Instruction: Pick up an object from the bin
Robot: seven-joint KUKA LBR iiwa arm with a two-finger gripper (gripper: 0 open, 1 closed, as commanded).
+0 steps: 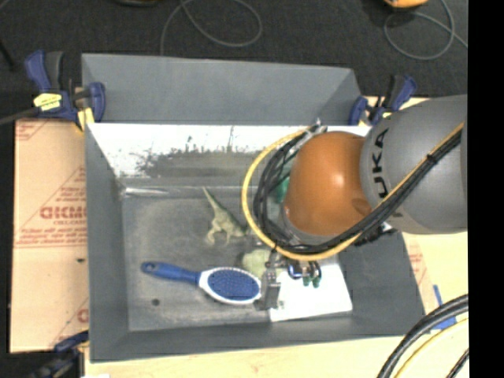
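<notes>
Fingers [273,290]: low at the front right of the bin [110,235]; you cannot tell their gap, nor any hold.
Blue brush [224,284]: head just left of them, handle pointing left.
White card [327,298]: just right.
Pale green lump [256,258]: just behind.
Green dinosaur [223,223]: farther back.

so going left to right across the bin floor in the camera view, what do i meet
blue hairbrush → gripper → white flat sheet; the green toy dinosaur lies above the brush head in the picture, so it has no clear place in the order
</notes>
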